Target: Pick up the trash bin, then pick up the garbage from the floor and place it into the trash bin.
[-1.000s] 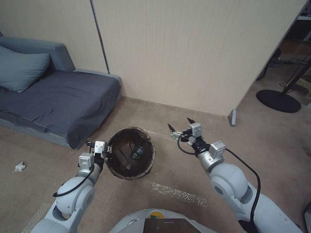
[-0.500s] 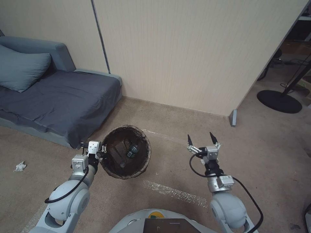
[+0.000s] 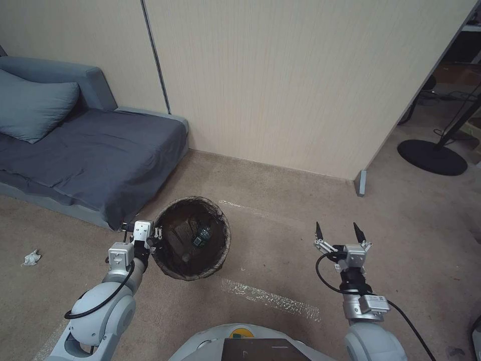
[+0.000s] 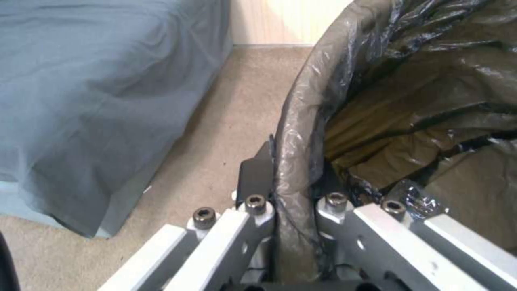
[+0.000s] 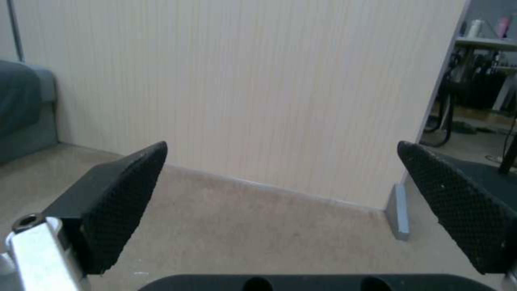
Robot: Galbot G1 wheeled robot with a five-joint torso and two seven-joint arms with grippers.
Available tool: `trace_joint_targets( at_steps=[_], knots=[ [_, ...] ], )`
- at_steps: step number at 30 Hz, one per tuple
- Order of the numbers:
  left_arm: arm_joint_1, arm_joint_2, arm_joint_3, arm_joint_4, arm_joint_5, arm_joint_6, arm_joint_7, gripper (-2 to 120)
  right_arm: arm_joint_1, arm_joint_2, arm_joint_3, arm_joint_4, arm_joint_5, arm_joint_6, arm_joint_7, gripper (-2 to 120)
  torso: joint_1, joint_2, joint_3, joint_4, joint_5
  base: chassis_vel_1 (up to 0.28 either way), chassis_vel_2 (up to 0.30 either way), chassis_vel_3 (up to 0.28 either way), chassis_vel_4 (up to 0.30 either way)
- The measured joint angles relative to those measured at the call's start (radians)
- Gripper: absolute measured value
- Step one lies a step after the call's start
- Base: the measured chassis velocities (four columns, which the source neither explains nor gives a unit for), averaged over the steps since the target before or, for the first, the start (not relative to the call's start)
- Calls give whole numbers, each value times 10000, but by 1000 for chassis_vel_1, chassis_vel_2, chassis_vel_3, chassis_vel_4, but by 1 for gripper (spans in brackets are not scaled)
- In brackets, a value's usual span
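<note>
The trash bin (image 3: pixel 170 265), lined with a dark brown bag, hangs at centre-left in the head view, tilted toward me. My left gripper (image 3: pixel 156 235) is shut on its rim; the left wrist view shows the bagged rim (image 4: pixel 293 161) pinched between the fingers. Inside the bin lie a clear bottle with a green label (image 3: pixel 201 236) and a tan scrap (image 3: pixel 183 231). A crumpled white tissue (image 3: pixel 30 257) lies on the carpet at far left. My right gripper (image 3: pixel 338 232) is open at lower right, holding nothing, its black fingertips (image 5: pixel 127 198) spread wide and facing the wall.
A grey sofa (image 3: pixel 90 155) with a cushion stands at the left against the beige wall (image 3: pixel 280 85). A shiny tape strip (image 3: pixel 270 299) crosses the carpet near my base. A black round stand base (image 3: pixel 432 156) and cables sit at the far right past the wall's end.
My right arm has drawn back toward me and to the right, gripper still open. The left arm with the bin shifted slightly left and closer.
</note>
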Motion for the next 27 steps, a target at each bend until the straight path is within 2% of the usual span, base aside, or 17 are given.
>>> trace_joint_targets(
  at_steps=[7, 18, 27],
  knots=[
    [14, 18, -6, 0, -27, 71, 0, 3, -111, 151, 233, 19, 43, 81, -182, 100, 0, 0, 0, -1, 1, 0, 0, 0, 0],
    [106, -48, 43, -86, 29, 91, -9, 3, -69, 847, 1100, 101, 157, -3, -1325, 100, 0, 0, 0, 0, 0, 34, 33, 36, 36],
    [139, -104, 107, -121, 106, 99, -28, 3, -48, 786, 1225, 110, 212, -34, -1463, 100, 0, 0, 0, 3, 0, 80, 87, 87, 89]
  ],
)
